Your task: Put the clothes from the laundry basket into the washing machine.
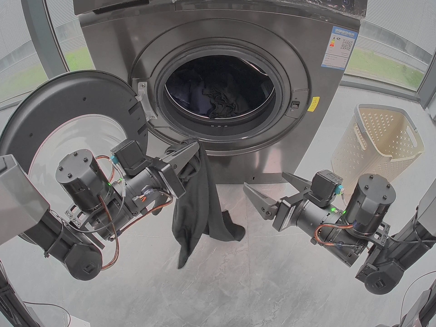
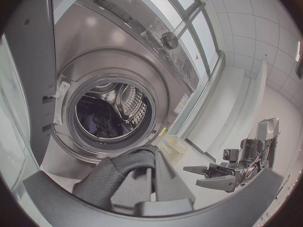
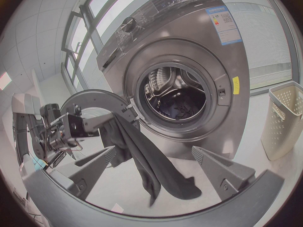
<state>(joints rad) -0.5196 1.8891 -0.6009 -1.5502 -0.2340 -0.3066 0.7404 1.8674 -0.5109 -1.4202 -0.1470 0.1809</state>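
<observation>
Nearest, the right gripper (image 1: 265,181) hangs low over the floor with its jaws spread apart. The left gripper (image 1: 188,153) has its jaws pinched on a dark garment (image 1: 200,205), which hangs just below the drum opening. Beyond, the washing machine (image 1: 113,37) stands with its door (image 1: 68,96) swung open and dark clothes (image 1: 222,96) inside the drum. The laundry basket (image 1: 386,137) stands beside it, to the right.
</observation>
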